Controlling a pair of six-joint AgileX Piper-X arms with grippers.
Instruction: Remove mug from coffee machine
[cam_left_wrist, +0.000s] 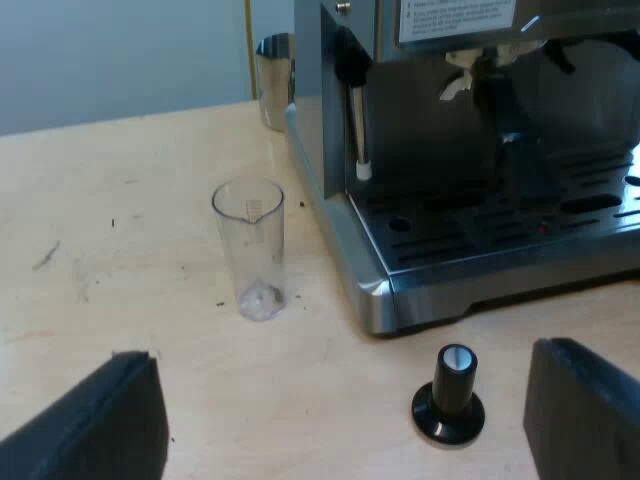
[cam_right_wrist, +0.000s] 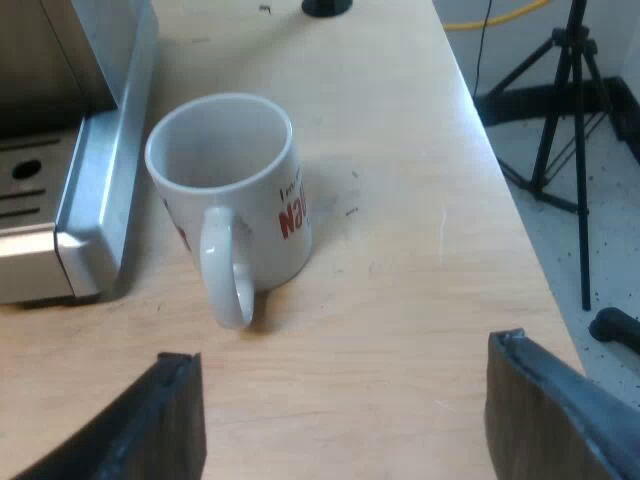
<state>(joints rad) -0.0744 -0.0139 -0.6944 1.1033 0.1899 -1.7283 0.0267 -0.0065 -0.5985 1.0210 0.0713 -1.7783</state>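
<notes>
White mug (cam_right_wrist: 225, 200), upright on the wooden table (cam_right_wrist: 400, 200) just beside the espresso machine (cam_right_wrist: 90, 150), ahead of our right fingers (cam_right_wrist: 175, 420), spread wide and empty; our left fingers (cam_left_wrist: 585, 410), likewise spread, flank the black-knobbed tamper (cam_left_wrist: 449, 395), with the measuring glass (cam_left_wrist: 250, 250) standing beyond.

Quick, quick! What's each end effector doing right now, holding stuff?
Left end effector: open, holding nothing.
Right end effector: open, holding nothing; the mug stands free in front of it.
</notes>
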